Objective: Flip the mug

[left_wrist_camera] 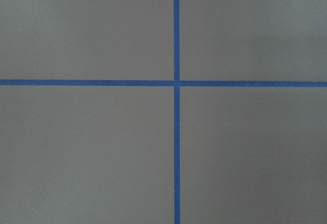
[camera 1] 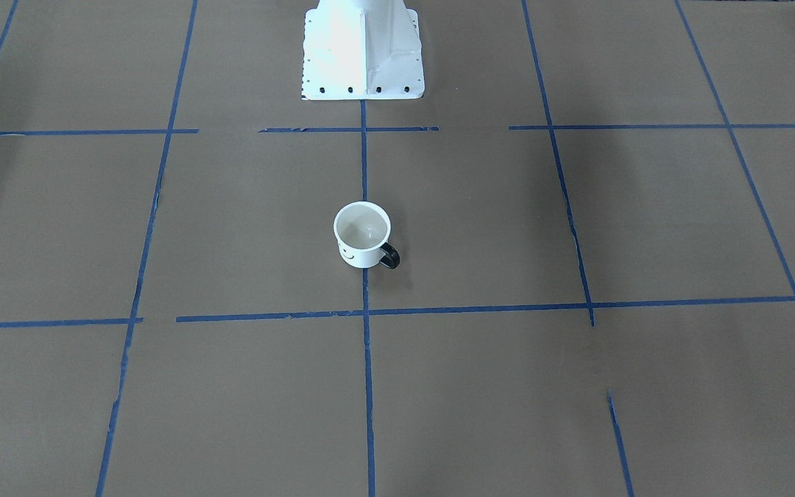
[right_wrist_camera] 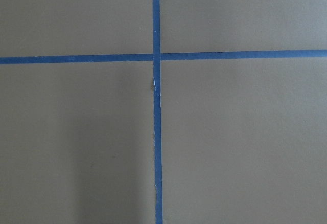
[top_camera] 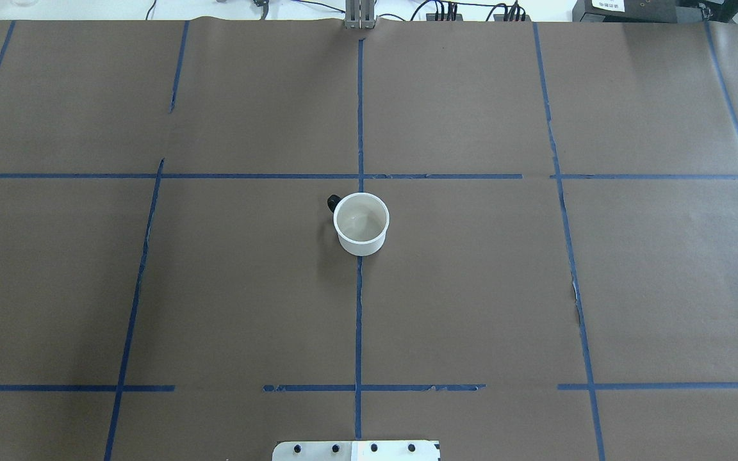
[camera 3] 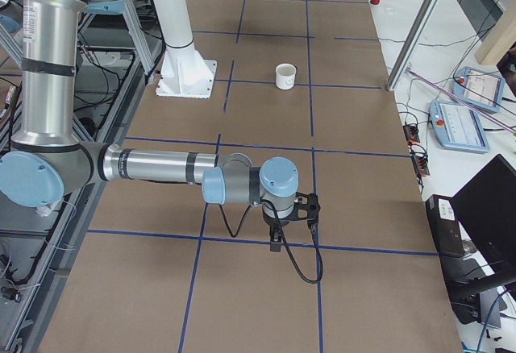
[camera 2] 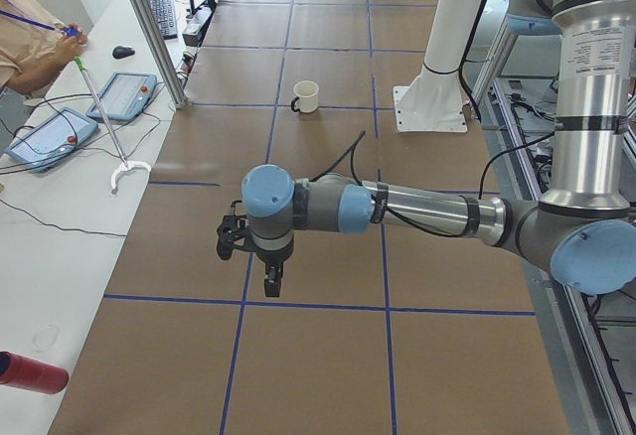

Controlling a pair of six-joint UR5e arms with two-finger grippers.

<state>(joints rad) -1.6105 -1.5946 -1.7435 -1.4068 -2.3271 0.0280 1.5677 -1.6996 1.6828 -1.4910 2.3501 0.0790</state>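
Observation:
The white mug (camera 1: 363, 238) stands upright, mouth up, on the centre tape line of the brown paper table. Its black handle (camera 1: 390, 257) and smiley face point away from the robot. It also shows in the overhead view (top_camera: 360, 224) and both side views (camera 2: 306, 96) (camera 3: 285, 76). My left gripper (camera 2: 269, 284) hangs far from the mug, over the table's left end, seen only in the exterior left view. My right gripper (camera 3: 276, 244) hangs over the right end, seen only in the exterior right view. The right one is open; I cannot tell whether the left one is open. Both wrist views show only paper and blue tape.
The white robot pedestal (camera 1: 363, 48) stands behind the mug. An aluminium post (camera 2: 149, 28), two tablets (camera 2: 50, 137), a white hook tool (camera 2: 127, 172) and a red cylinder (camera 2: 30, 372) lie on the far side bench. An operator's hand (camera 2: 65, 48) holds a stick.

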